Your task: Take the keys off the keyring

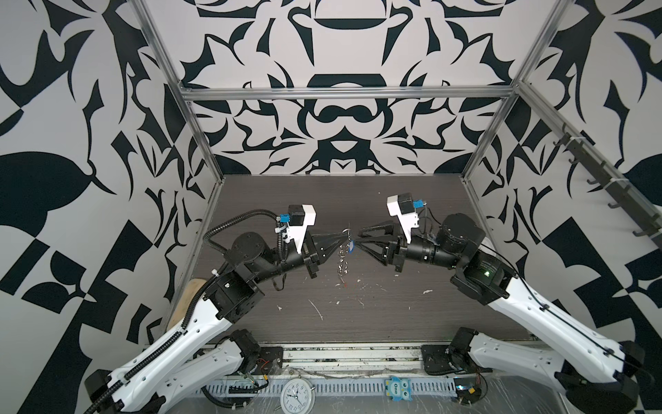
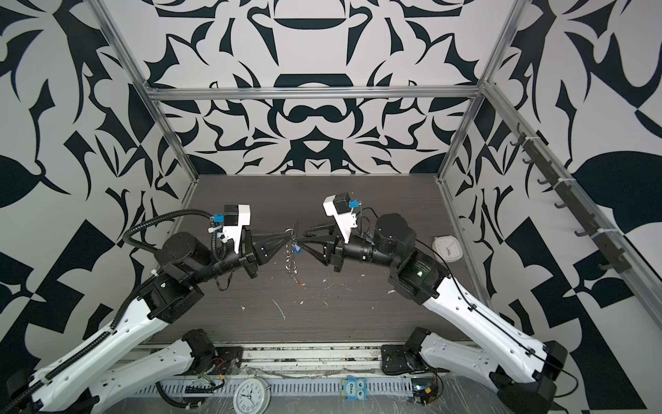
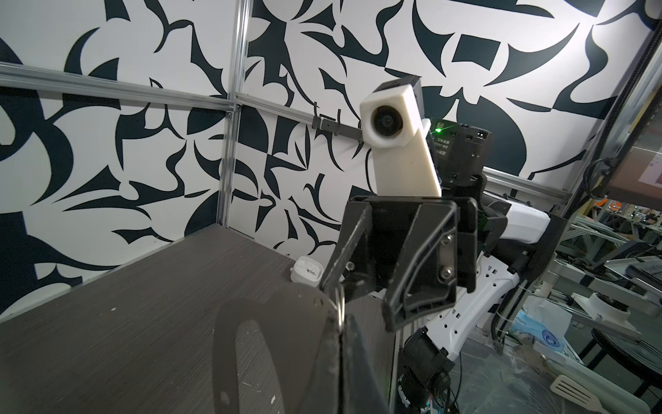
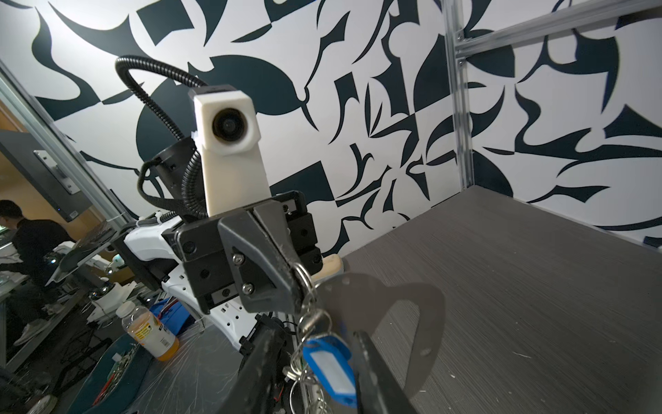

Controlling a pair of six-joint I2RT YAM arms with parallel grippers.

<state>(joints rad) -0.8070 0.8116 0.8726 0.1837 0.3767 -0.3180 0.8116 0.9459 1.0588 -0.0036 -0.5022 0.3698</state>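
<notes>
The keyring [image 1: 342, 260] [image 2: 291, 263] is a chain of thin silvery rings hanging above the dark table [image 1: 412, 315]. My left gripper [image 1: 345, 237] [image 2: 289, 238] [image 3: 341, 322] is shut on its top ring [image 3: 340, 304]. The blue key [image 1: 351, 246] [image 2: 296, 248] [image 4: 331, 371] hangs just below that grip. My right gripper [image 1: 359, 237] [image 2: 303, 239] [image 4: 318, 362] is open, one finger on each side of the blue tag with a gap showing. A small red key [image 1: 344, 285] [image 2: 298, 283] dangles at the chain's lower end well above the table.
A small white clock [image 2: 447, 249] [image 3: 306, 270] stands at the table's right edge. A wooden piece [image 1: 188, 297] leans at the left edge. White scuffs [image 1: 315, 309] dot the front of the table. A round clock [image 1: 297, 396] lies on the front rail.
</notes>
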